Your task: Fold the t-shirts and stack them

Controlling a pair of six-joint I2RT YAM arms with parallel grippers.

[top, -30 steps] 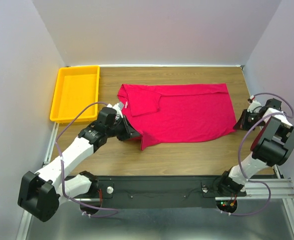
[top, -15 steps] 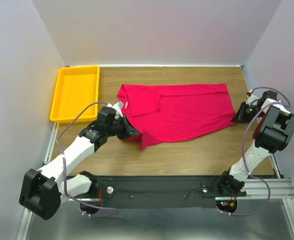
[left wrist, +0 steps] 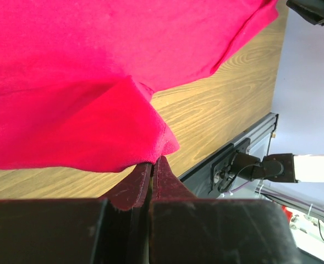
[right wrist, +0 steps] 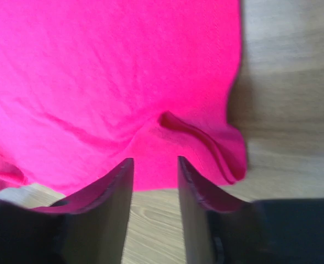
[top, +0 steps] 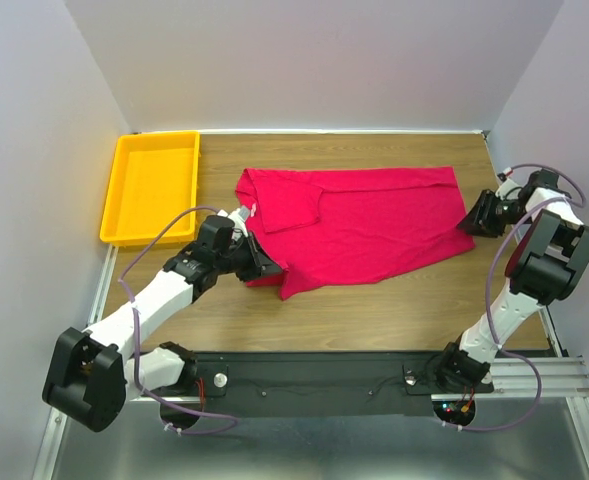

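One red t-shirt (top: 374,225) lies spread on the wooden table, its left part folded over itself. My left gripper (top: 269,270) is at the shirt's near left corner and is shut on a bunched fold of the cloth. In the left wrist view the fingertips (left wrist: 152,165) pinch the red t-shirt (left wrist: 95,71) at its edge. My right gripper (top: 471,222) stands at the shirt's right corner. In the right wrist view it (right wrist: 155,165) is open, bare wood shows between the fingers, and the t-shirt's rumpled edge (right wrist: 167,143) lies just ahead of the tips.
A yellow plastic tray (top: 111,200) sits at the far left of the table with nothing in it. Grey walls close in the left, back and right sides. A black rail (top: 324,375) with the arm bases runs along the near edge.
My right gripper has opened and let the shirt's right corner go, after carrying it a little toward the back. The left gripper stays shut on the cloth, almost unmoved.
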